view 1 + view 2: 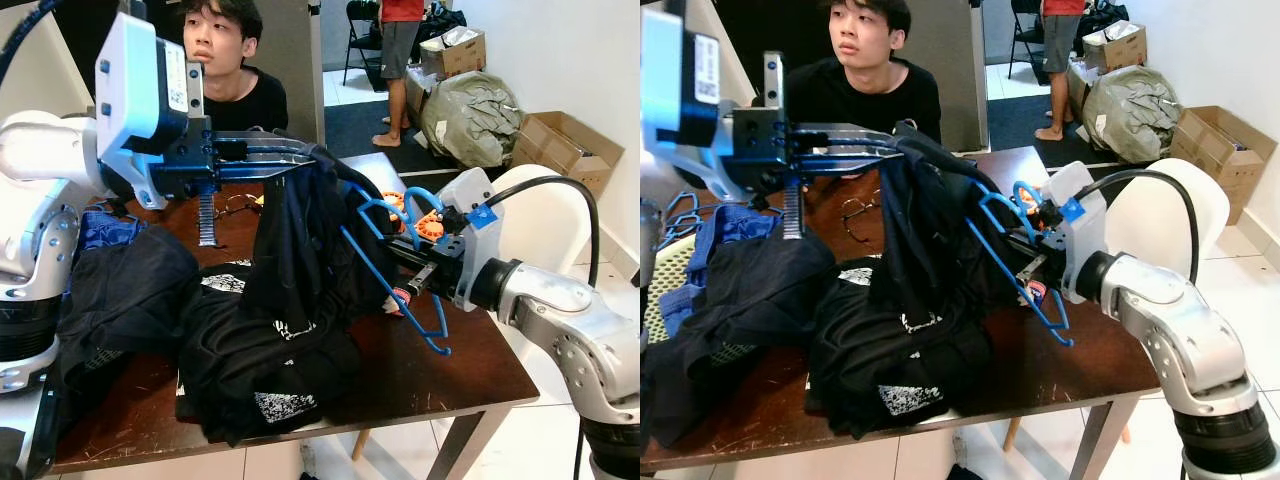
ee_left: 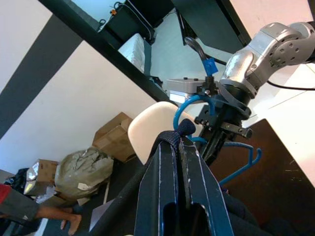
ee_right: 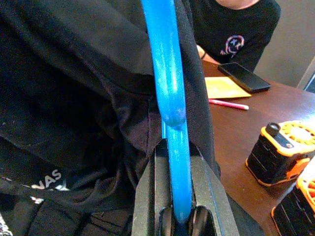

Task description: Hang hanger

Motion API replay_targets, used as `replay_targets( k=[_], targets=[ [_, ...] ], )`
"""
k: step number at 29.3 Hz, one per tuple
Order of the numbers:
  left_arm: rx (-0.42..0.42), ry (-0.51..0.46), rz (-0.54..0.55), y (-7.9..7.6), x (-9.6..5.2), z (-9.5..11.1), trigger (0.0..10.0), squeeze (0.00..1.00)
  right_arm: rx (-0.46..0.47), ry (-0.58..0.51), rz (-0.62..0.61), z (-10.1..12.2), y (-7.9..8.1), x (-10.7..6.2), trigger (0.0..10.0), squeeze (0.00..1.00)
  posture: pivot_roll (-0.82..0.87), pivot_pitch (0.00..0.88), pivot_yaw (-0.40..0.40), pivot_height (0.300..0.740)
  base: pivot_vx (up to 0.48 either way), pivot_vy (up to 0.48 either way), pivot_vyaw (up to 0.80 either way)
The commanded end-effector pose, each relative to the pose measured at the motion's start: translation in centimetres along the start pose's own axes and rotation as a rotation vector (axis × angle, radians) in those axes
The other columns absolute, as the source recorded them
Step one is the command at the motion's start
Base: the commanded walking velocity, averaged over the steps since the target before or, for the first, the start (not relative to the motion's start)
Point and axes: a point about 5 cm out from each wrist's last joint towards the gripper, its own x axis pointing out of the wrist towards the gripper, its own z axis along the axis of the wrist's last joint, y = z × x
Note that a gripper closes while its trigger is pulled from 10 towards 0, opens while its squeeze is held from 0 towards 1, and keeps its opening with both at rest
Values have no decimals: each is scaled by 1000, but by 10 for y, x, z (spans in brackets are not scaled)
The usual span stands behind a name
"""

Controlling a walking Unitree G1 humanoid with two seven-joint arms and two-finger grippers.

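Clamped on the blue plastic clothes hanger (image 1: 392, 268), the right gripper (image 1: 408, 262) holds it tilted above the right part of the dark brown wooden table (image 1: 440, 365); the right wrist view shows the blue bar (image 3: 170, 98) running straight down between the two black fingers (image 3: 147, 196), which press it from both sides. The left gripper (image 1: 305, 155) reaches in from the left at a higher level, its long fingers pinched together on the collar edge of a black garment (image 1: 295, 240), which hangs from them down to the tabletop. One end of the hanger goes in under this lifted cloth, while its hook (image 2: 189, 105) curls up just beside the right wrist. Below, a heap of black printed shirts (image 1: 265, 375) covers the middle of the table, and more dark and blue clothing (image 1: 110, 280) lies at the left end. Orange and black battery packs (image 3: 283, 155), a yellow notepad (image 3: 224, 88), a pink pen (image 3: 229, 103) and a dark phone (image 3: 243, 77) sit on the bare wood farther back. A person in a black T-shirt (image 1: 240, 95) sits behind the table. A white rounded chair (image 1: 540, 215) stands at the right end, and cardboard boxes (image 1: 570, 150) and a grey-green stuffed bag (image 1: 470, 115) rest against the white wall on the pale tiled floor (image 1: 520, 445), where a second person (image 1: 398, 60) stands barefoot.
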Motion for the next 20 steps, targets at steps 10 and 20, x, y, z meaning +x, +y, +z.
replay_targets(
  k=[10, 20],
  targets=[
    [-39, -32, -9, -9, 3, -2, 10000, 0, 5, 9, 3, 1, 3, -4, 10000, 0, 7, 0, 89, 740, 0, 0, 0],
    [-55, -34, -5, -13, 0, -1, 10000, 0, 23, 17, -2, 1, 4, 0, 10000, 0, 16, 0, 86, 740, 0, 0, 0]
  ],
)
